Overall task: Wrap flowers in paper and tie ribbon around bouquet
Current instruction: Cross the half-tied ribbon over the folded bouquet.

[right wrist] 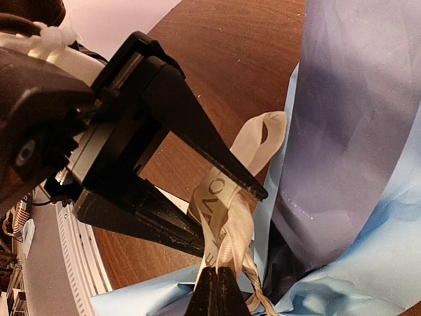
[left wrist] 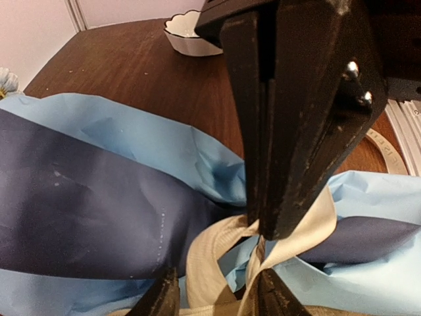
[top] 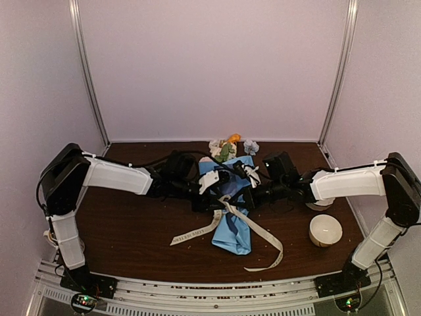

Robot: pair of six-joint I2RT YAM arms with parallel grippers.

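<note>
Blue paper (top: 233, 230) wraps the flowers (top: 227, 148); white bowl (top: 325, 230) nearby.

Lab booth: white panel walls (top: 210, 66), railed table (top: 131, 230)

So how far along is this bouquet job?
Wrapping looks done: the flowers sit in the blue paper cone, blooms out the far end. In hand: the ribbon crosses the cone's middle; the right gripper is shut on a strand, the left gripper stands open around a loop. Left: no finished knot or bow shows, and both tails trail loose.
</note>
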